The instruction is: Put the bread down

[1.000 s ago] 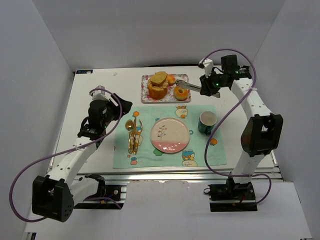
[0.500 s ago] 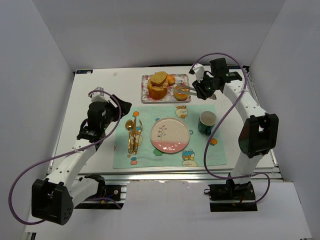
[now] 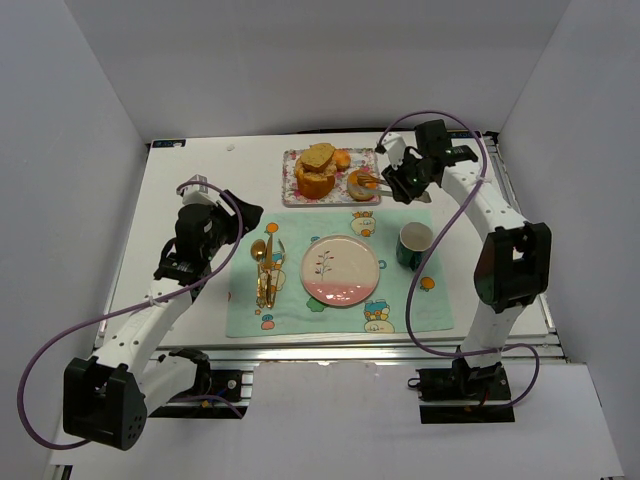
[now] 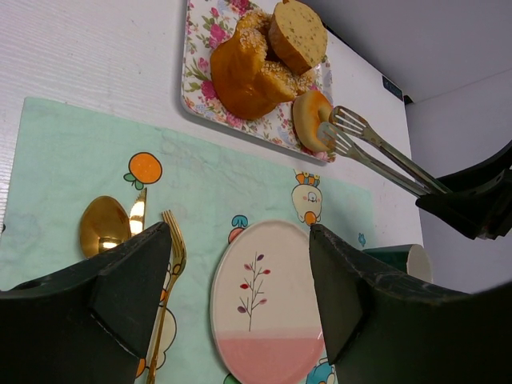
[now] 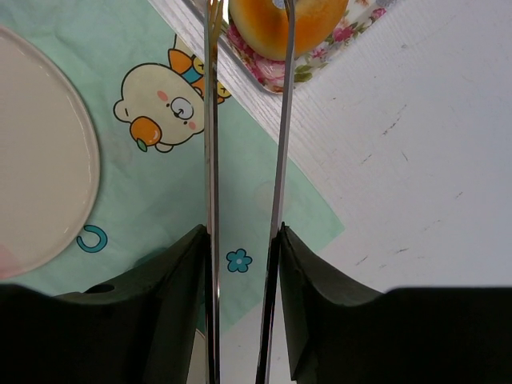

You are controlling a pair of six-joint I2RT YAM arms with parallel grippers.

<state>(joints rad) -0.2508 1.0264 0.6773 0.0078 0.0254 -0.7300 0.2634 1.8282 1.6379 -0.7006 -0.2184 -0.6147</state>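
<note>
Several breads lie on a floral tray at the back: a big roll and slice and a small ring-shaped bread. My right gripper is shut on metal tongs. In the right wrist view the tongs straddle the ring bread, which rests on the tray. The left wrist view shows the tong tips at the ring bread. The pink and white plate is bare. My left gripper is open and empty above the mat's left side.
A green placemat holds the plate, a gold spoon and fork on its left and a dark green mug on its right. White walls enclose the table on three sides.
My right arm has lowered the tongs a little at the ring bread. The left arm has hardly moved.
</note>
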